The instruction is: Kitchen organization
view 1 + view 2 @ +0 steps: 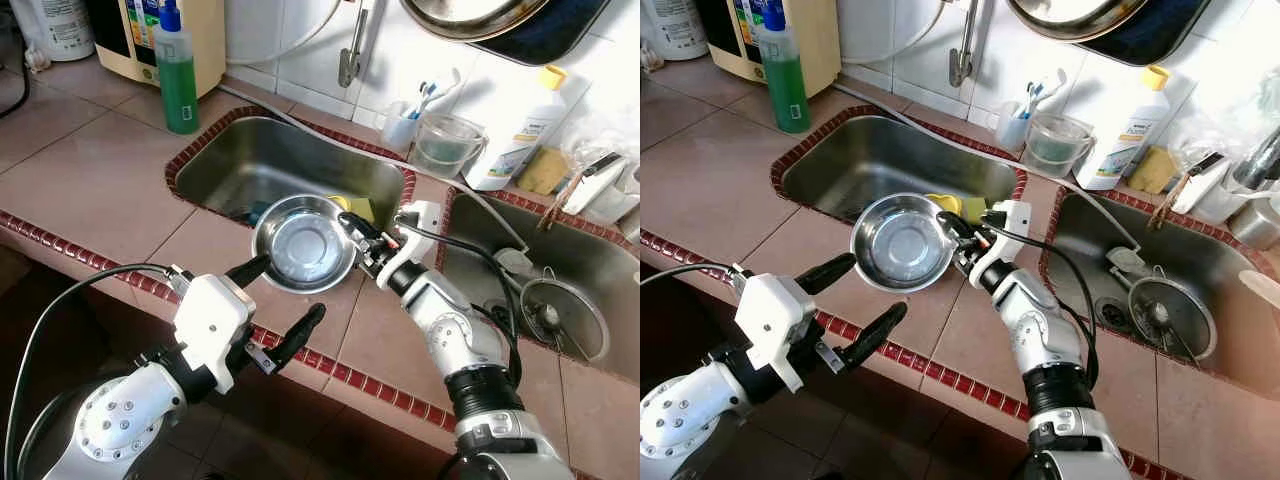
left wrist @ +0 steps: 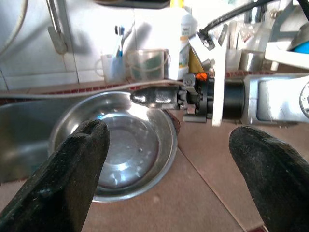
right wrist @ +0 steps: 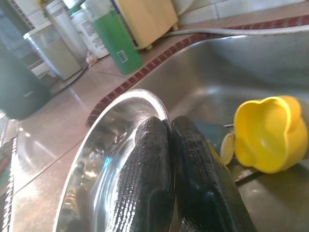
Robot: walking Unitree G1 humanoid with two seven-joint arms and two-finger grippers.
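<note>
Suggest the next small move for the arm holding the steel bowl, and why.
Probably carry it clear of the sink and set it down on the counter. The right gripper pinches the steel bowl's rim at the left sink's front edge; the left gripper waits open beside it.

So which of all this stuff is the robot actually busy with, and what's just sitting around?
In use:
- steel bowl, pinched at its rim by the right gripper
- left gripper, open beside it

Just lying about:
- green soap bottle
- yellow cup in the sink
- toothbrush cup
- white bottle
</note>
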